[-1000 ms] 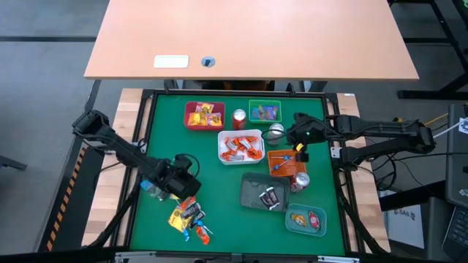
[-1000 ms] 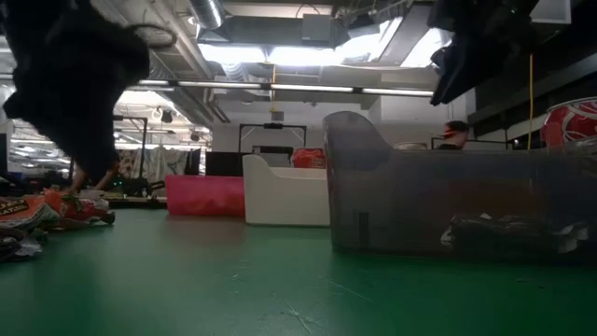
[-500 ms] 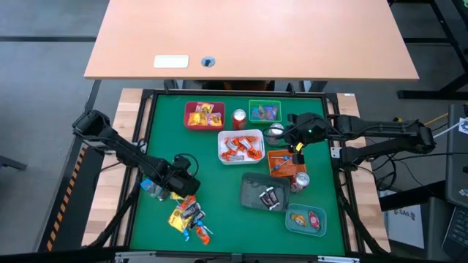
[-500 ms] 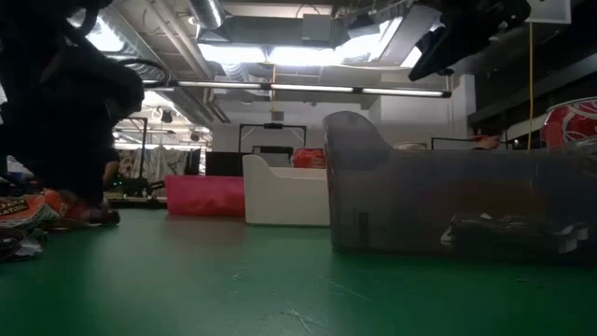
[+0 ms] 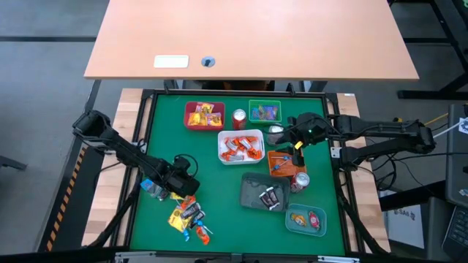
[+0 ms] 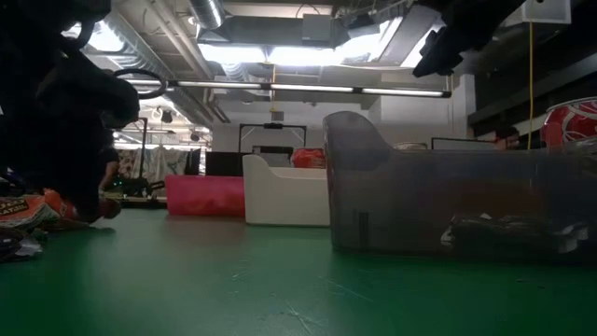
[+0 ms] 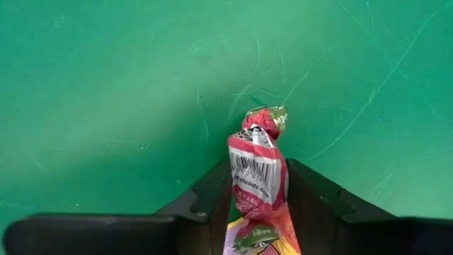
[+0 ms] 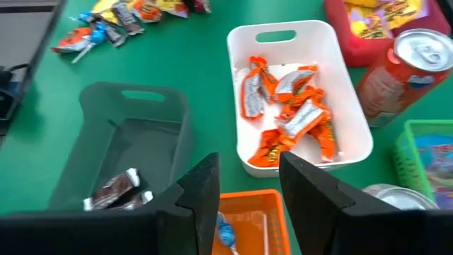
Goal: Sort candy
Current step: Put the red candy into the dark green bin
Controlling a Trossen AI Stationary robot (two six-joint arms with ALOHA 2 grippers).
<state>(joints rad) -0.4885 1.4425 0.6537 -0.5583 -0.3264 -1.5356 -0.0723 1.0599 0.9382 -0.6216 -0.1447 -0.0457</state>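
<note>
Candy sorting is mid-grasp, I judge: my left gripper (image 7: 258,205), just above the green felt table (image 5: 219,186) beside the loose pile of wrapped sweets (image 5: 189,218), closes on a red-wrapped candy (image 7: 257,170), next needing a matching tray, while my right gripper (image 8: 248,188) hovers parted, empty, over the orange plastic tray (image 5: 284,162).

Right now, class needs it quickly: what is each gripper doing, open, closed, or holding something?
Left gripper: closing on a red-wrapped candy.
Right gripper: open, holding nothing, above the orange tray.
</note>
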